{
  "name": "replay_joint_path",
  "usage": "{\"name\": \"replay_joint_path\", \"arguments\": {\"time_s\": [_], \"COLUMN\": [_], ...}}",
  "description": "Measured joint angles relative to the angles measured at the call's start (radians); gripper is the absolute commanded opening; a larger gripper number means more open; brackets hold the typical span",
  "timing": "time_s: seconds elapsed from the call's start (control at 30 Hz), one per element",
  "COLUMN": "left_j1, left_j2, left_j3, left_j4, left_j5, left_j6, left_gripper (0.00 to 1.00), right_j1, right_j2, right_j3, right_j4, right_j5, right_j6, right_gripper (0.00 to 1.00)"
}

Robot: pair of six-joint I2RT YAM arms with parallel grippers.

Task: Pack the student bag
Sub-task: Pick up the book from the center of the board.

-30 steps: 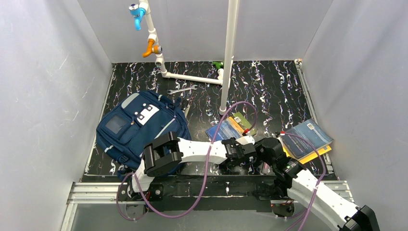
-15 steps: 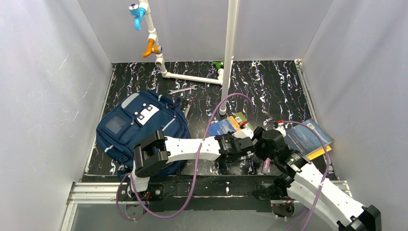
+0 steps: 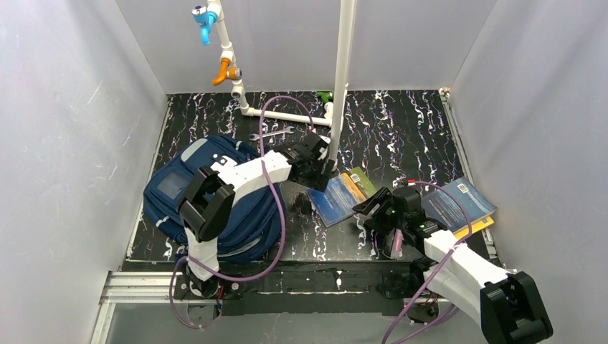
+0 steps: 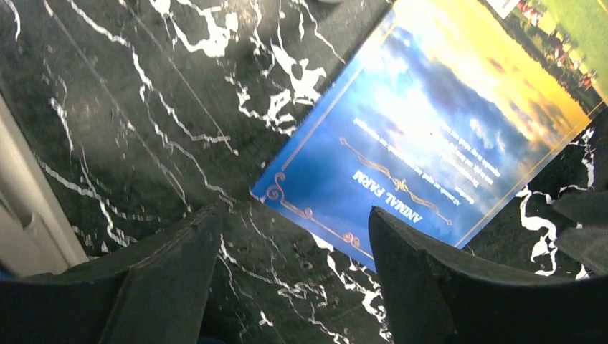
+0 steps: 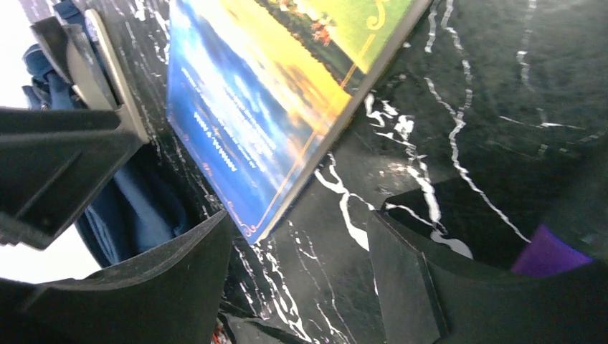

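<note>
The student bag (image 3: 188, 188), navy with grey stripes, lies at the left of the table; a strip of it shows in the right wrist view (image 5: 136, 208). A blue and yellow book (image 3: 343, 193) titled Animal Farm lies flat right of the bag. My left gripper (image 3: 318, 172) hovers open just beyond the book's far left corner, over bare table (image 4: 294, 236), with the book (image 4: 430, 136) ahead of it. At the book's near right side my right gripper (image 3: 370, 208) stands open, nothing between its fingers (image 5: 297, 236), and the book's corner (image 5: 251, 122) lies just in front.
Two stacked books (image 3: 459, 204) lie at the right edge. A white pipe frame (image 3: 340, 86) with blue and orange valves rises at the back, a wrench (image 3: 271, 134) near it. A small purple object (image 3: 396, 245) sits by the right arm. Grey walls enclose the table.
Both grippers have opened. The left arm swung from the front centre back over the bag towards the pipe. The right gripper shifted left, and the book now lies flat and free.
</note>
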Motion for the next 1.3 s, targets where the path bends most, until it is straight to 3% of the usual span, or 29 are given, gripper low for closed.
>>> {"name": "replay_joint_path", "arguments": {"time_s": [0.27, 0.6, 0.77, 0.93, 1.1, 1.3], "left_j1": [0.089, 0.098, 0.093, 0.089, 0.082, 0.077], "left_j2": [0.117, 0.153, 0.101, 0.082, 0.076, 0.073], "left_j3": [0.040, -0.009, -0.124, -0.162, -0.175, -0.179], "left_j4": [0.084, 0.251, 0.361, 0.406, 0.422, 0.428], "left_j5": [0.168, 0.282, 0.356, 0.353, 0.332, 0.327], "left_j6": [0.029, -0.080, -0.160, -0.199, -0.216, -0.224], "left_gripper": [0.81, 0.57, 0.54, 0.54, 0.54, 0.54], "right_j1": [-0.005, -0.007, -0.007, -0.014, -0.018, -0.018], "right_j2": [0.021, 0.119, 0.154, 0.157, 0.135, -0.005], "right_j3": [-0.013, -0.034, -0.048, -0.066, -0.080, -0.080], "right_j4": [0.087, 0.228, 0.308, 0.328, 0.314, 0.310], "right_j5": [-0.028, -0.047, -0.056, -0.049, -0.047, -0.054], "right_j6": [0.008, 0.032, 0.036, 0.045, 0.077, 0.144], "right_gripper": [0.74, 0.74, 0.69, 0.47, 0.44, 0.43]}}
